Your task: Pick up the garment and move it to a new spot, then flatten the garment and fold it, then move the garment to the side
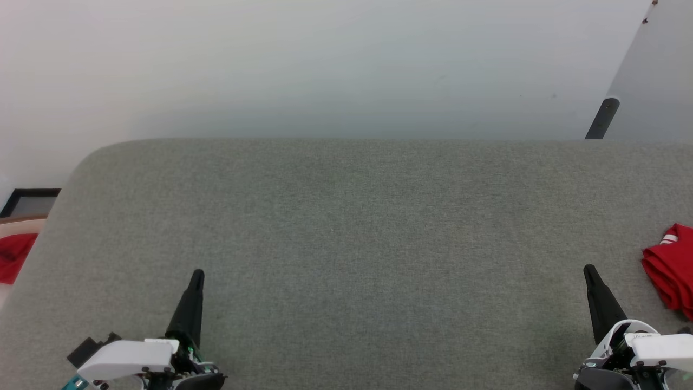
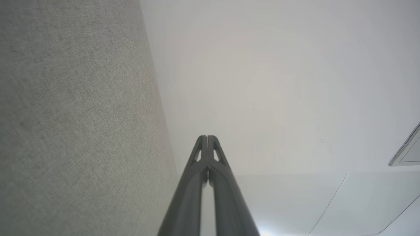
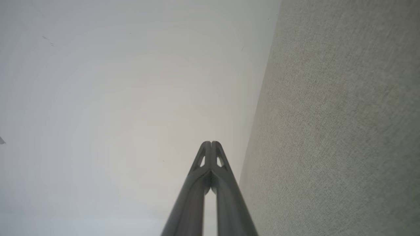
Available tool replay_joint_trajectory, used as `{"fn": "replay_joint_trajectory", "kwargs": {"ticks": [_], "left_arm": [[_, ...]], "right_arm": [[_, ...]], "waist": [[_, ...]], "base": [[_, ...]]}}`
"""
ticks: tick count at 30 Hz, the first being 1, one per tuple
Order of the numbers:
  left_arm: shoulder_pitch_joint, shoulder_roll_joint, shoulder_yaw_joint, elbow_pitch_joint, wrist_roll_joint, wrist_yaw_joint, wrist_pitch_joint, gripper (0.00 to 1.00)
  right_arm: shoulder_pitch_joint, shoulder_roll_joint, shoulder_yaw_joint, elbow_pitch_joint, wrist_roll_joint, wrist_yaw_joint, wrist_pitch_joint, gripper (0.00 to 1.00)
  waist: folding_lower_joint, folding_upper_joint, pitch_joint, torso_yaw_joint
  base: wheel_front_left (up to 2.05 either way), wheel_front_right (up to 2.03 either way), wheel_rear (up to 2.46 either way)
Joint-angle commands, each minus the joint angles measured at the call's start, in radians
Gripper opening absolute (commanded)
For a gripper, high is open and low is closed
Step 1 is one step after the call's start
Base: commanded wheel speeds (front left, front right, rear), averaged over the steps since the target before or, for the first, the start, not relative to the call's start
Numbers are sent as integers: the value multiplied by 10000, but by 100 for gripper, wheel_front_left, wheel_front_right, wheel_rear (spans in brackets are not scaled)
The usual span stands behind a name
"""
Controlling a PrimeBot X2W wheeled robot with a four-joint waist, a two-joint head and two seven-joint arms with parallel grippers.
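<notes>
The garment [image 1: 673, 271], a bright red T-shirt with a bit of white striped trim showing, lies folded in a compact bundle at the right edge of the grey fabric table [image 1: 346, 227], partly cut off by the head view's border. My right gripper [image 1: 589, 269] stands a short way to its left, shut and empty; its tips [image 3: 211, 143] meet in the right wrist view. At the lower left my left gripper [image 1: 198, 273] hovers over the table, also shut with nothing held, its tips [image 2: 207, 137] pressed together.
A plain red cloth [image 1: 13, 255] lies in a pale basket beyond the table's left edge, next to a dark-framed object [image 1: 30, 201]. A dark post [image 1: 602, 118] rises behind the table's far right. A white wall backs the table.
</notes>
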Motion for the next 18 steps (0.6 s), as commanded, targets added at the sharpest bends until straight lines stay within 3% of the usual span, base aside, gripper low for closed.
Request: {"fn": "replay_joint_trajectory", "kwargs": {"ticks": [1, 18], "left_arm": [[-131, -26, 32, 37, -197, -32, 52, 0], [-148, -55, 77, 47, -195, -31, 108, 0]], "right_arm": [[-179, 52, -32, 32, 195, -3, 56, 0], [-129, 58, -29, 37, 254, -3, 60, 0]], "waist": [[-1, 0, 4, -4], [-1, 0, 8, -8]], "base": [[0, 0, 0], [0, 0, 0]]}}
